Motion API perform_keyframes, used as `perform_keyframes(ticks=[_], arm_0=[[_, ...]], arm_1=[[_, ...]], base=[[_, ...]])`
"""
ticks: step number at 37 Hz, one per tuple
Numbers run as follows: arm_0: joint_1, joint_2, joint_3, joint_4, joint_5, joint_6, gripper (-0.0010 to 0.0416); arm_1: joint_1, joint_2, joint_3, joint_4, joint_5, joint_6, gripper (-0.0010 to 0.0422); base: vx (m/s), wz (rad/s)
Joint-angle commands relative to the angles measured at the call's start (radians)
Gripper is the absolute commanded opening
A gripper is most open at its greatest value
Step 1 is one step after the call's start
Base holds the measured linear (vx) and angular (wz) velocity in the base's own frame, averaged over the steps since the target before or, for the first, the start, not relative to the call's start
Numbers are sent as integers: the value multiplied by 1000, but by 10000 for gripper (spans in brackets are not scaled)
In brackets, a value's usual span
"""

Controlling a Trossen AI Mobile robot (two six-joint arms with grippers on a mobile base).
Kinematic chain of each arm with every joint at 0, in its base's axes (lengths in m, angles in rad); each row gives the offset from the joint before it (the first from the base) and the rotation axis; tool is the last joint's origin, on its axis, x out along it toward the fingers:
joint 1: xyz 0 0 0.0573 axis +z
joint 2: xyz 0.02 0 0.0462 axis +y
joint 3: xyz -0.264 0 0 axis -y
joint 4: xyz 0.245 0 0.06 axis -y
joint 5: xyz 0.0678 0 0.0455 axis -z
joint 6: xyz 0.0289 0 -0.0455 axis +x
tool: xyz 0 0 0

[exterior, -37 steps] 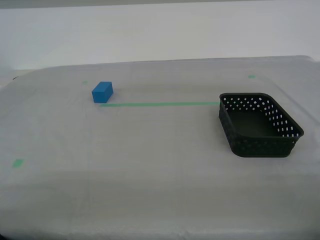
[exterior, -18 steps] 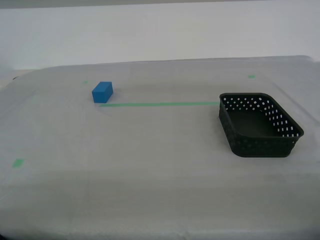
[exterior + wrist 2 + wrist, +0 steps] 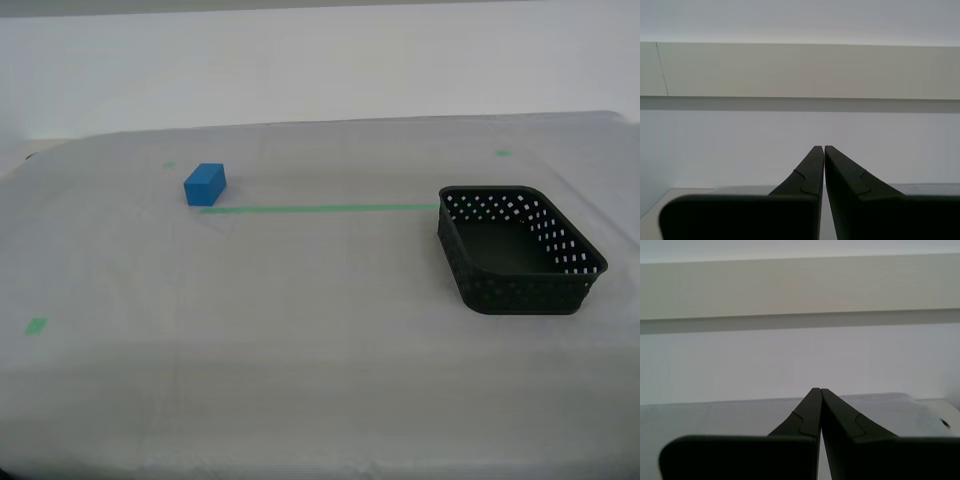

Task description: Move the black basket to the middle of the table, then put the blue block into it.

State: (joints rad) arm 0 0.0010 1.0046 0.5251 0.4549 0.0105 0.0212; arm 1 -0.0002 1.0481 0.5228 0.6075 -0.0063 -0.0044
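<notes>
The black basket (image 3: 520,249) stands empty on the table (image 3: 320,300) toward the exterior view's right, by the end of a green tape line (image 3: 320,209). The blue block (image 3: 205,184) rests on the cloth toward the exterior view's left, just above the line's other end. No arm shows in the exterior view. My first gripper (image 3: 819,391) is shut with nothing between its fingers, pointing at a pale wall above the table's far edge. My second gripper (image 3: 823,149) is likewise shut and empty, facing the wall.
Small green tape marks (image 3: 36,325) lie on the cloth near the exterior view's left, with another mark (image 3: 503,153) at the back right. A white wall (image 3: 320,60) rises behind the table's far edge.
</notes>
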Motion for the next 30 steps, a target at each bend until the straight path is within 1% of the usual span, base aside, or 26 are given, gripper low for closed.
perform_keyframes(ticks=[1, 9, 12, 16, 20, 27, 30], arm_0=[[0, -24, 35, -123, 8, 6, 0], [0, -29, 179, -498, 7, 6, 0], [0, -29, 225, -602, 7, 5, 0], [0, -29, 282, -723, 7, 5, 0], [0, -29, 322, -813, 7, 10, 0], [0, -13, 382, -978, 8, 58, 0], [0, 6, 416, -1067, 8, 61, 0]], arm_1=[[0, 0, 0, 4, -1, 2, 0], [0, 0, 0, 4, -1, 2, 0], [0, 0, 0, 4, -1, 2, 0], [0, 0, 0, 4, -1, 2, 0], [0, 0, 0, 4, -1, 2, 0], [0, 0, 0, 4, -1, 2, 0], [0, 0, 0, 4, -1, 2, 0]], base=[[0, 0], [0, 0], [0, 0], [0, 0], [0, 0], [0, 0], [0, 0]])
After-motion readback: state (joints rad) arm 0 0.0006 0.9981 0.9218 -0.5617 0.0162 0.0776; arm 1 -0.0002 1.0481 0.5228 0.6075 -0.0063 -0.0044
